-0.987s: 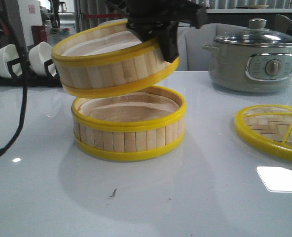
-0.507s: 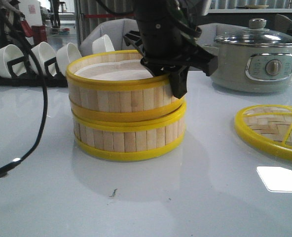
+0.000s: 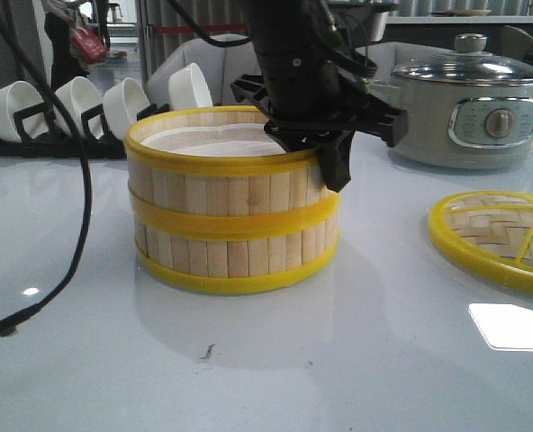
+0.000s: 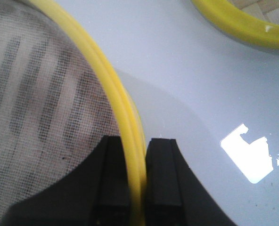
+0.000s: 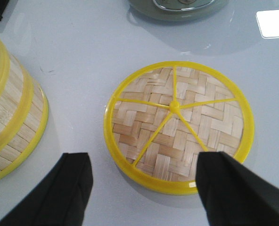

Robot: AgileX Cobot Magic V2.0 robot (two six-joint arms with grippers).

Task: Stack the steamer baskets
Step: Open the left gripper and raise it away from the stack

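Observation:
Two steamer baskets stand stacked at the table's middle: the upper basket (image 3: 214,184) sits level on the lower basket (image 3: 232,256), rims meeting. My left gripper (image 3: 328,164) comes down from above at the stack's right side, shut on the upper basket's yellow top rim (image 4: 112,80); in the left wrist view the rim runs between the two black fingers, with the white mesh liner (image 4: 36,103) inside. My right gripper (image 5: 144,165) hangs open over the table by the near edge of the woven lid, with nothing between its fingers. The stack (image 5: 12,117) shows at that view's edge.
The flat woven-bamboo lid (image 3: 496,238) (image 5: 177,122) lies to the right of the stack. A grey electric pot (image 3: 469,103) stands at the back right. White bowls in a dark rack (image 3: 68,103) line the back left. A black cable (image 3: 79,207) dangles left of the stack.
The upper basket, held tilted above the lower one a second ago, has come down and now sits level on it. The left gripper still grips its rim.

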